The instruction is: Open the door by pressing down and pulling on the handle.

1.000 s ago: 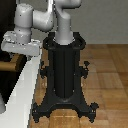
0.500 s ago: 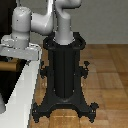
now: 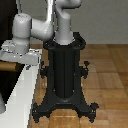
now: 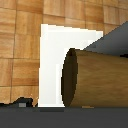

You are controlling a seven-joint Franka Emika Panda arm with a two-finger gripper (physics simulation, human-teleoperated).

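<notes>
In the wrist view the tan handle (image 4: pixel 95 77) fills the near foreground, its round end face just in front of the white frame (image 4: pixel 52 65), wood floor (image 4: pixel 20 45) beyond. In the exterior view the gripper (image 3: pixel 10 50) sits at the handle (image 3: pixel 6 66), fingers unclear, so open or closed cannot be told. The black pedestal (image 3: pixel 64 75) stands beside the frame (image 3: pixel 17 97); the dark door (image 3: pixel 7 82) lies past it.

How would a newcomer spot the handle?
Find the white frame on the exterior view's left, beside the black pedestal. By it sits the handle, a short bar. It alone is tan and cylindrical; its neighbours are flat white or dark.
</notes>
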